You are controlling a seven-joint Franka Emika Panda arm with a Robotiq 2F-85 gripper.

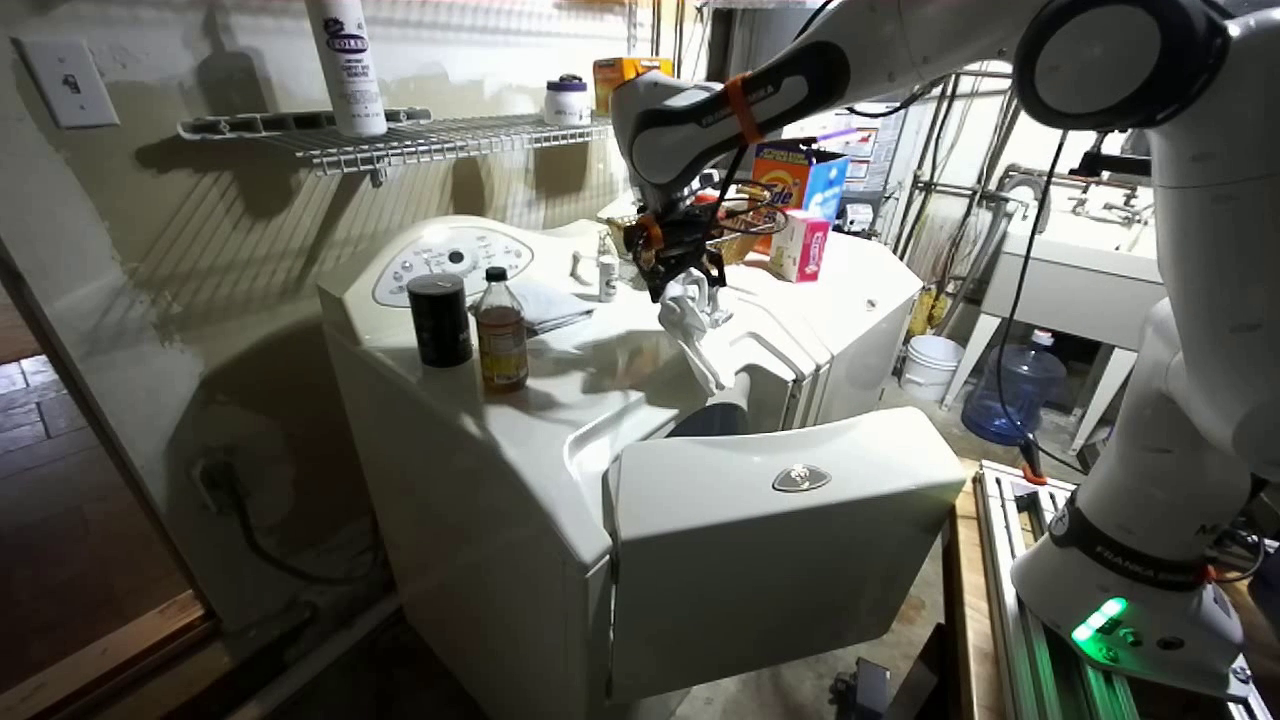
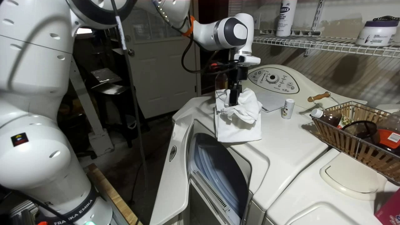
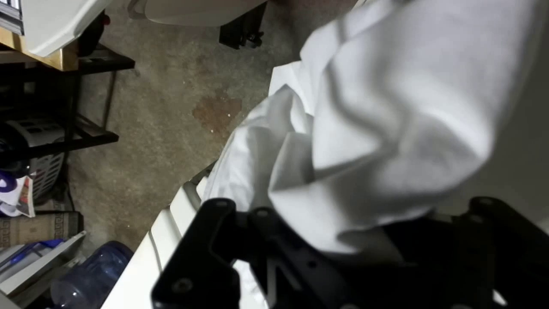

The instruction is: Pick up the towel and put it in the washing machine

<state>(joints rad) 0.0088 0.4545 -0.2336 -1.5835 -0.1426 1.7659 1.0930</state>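
Observation:
My gripper [image 1: 690,287] is shut on a crumpled white towel [image 1: 688,315] and holds it above the washing machine [image 1: 470,480]. In an exterior view the gripper [image 2: 234,99] points down into the bunched towel [image 2: 239,128], whose flat lower part hangs by the rear edge of the front opening [image 2: 218,175]. The washing machine's door [image 1: 790,560] stands open; it also shows in an exterior view [image 2: 175,175]. In the wrist view the towel [image 3: 364,141] fills the space between the finger linkages of the gripper [image 3: 351,253] and hides the fingertips.
On the machine's top stand a black can [image 1: 440,320], an amber bottle [image 1: 502,345], a small white shaker [image 2: 287,108] and a flat grey item [image 1: 550,305]. A wicker basket [image 2: 353,134] sits beside it. A wire shelf [image 1: 470,140] hangs above at the wall.

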